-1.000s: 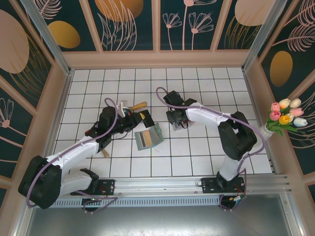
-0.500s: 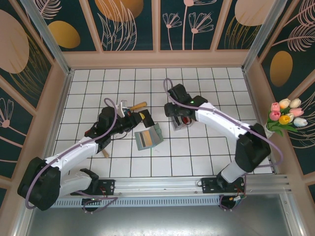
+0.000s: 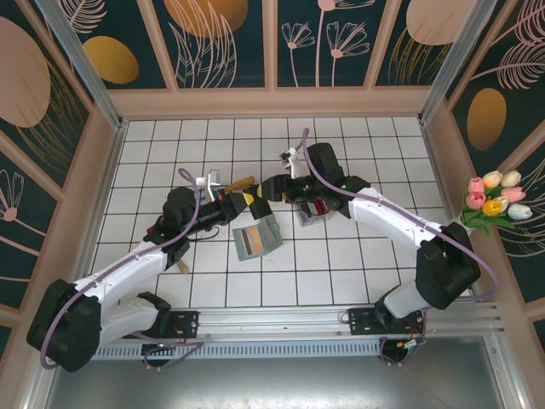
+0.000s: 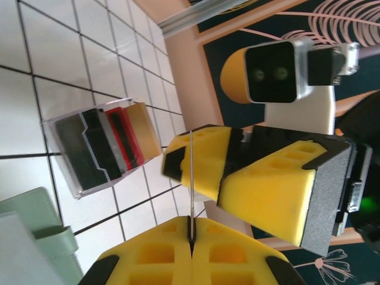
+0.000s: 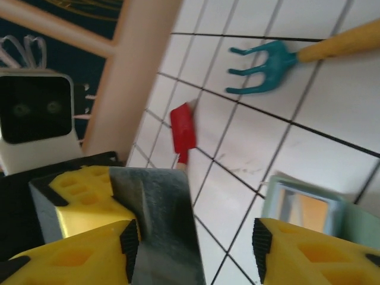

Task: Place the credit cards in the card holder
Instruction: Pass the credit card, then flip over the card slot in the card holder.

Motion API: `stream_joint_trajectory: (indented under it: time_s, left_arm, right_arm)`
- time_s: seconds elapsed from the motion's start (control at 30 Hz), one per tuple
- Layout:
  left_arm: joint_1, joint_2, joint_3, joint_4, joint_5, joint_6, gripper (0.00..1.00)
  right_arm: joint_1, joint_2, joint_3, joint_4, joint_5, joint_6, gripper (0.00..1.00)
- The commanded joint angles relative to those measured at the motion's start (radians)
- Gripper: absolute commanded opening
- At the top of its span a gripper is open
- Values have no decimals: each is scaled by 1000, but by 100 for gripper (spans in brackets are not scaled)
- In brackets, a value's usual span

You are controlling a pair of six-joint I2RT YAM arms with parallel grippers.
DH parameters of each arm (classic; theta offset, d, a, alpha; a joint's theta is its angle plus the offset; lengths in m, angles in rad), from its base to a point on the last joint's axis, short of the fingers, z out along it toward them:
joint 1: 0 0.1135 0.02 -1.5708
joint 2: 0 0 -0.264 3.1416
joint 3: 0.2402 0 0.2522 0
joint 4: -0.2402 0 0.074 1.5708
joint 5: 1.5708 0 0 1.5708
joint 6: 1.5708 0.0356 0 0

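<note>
Left arm: reaches from the near-left, and my left gripper (image 3: 247, 202) ends just beyond the card holder (image 3: 258, 239)'s far edge.
Left gripper: clamped tight on one dark grey credit card (image 4: 191, 178).
Right arm: bent across from the right, and my right gripper (image 5: 193, 237) meets the left one above the card holder.
Right gripper: jaws apart, with that card in front of them.
Other credit cards (image 4: 113, 145): in the silvery case (image 3: 312, 213), right of the card holder.

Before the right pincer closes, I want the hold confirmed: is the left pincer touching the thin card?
Touching. The left wrist view shows the left pincer with its yellow fingers shut on the card, whose thin edge rises from their seam.
</note>
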Motion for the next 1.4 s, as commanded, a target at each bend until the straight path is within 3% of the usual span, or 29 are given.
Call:
stream_joint_trajectory:
  time_s: [0.0,0.3,0.33,0.57,0.67,0.73,0.8,0.93,1.1,1.23,1.37]
  left_arm:
    - [-4,-23,-9,77,32,-13,6]
    - [-3,-46,-34,9,-46,-28,12]
    - [-3,-45,-37,2,-53,-32,17]
    - [-2,-12,-30,17,-30,-43,24]
    - [-3,-17,0,-84,-51,-5,49]
    - [-2,-43,6,-213,-139,23,66]
    - [-3,-62,7,-356,-237,47,69]
    - [-3,-68,-26,-526,-358,47,75]
    - [-3,-54,-94,-510,-370,24,79]
    - [-3,-6,-91,-508,-357,54,81]
    - [-3,68,-73,-486,-314,81,81]
  right_arm:
    - [-10,18,-18,105,-149,34,43]
    - [-57,-32,-68,97,-200,4,3]
    - [-59,-38,-72,91,-204,-2,1]
    - [-59,-63,-92,83,-191,-8,0]
    - [-59,-67,-92,68,-153,-10,0]
    - [-52,-67,-82,33,-86,-18,0]
    - [-29,-62,-73,-4,-3,-27,0]
    - [93,-5,-21,-123,300,-62,0]
    - [235,146,49,-225,568,-61,0]
    - [251,203,45,-259,702,-52,0]
    - [238,229,29,-286,739,-55,0]
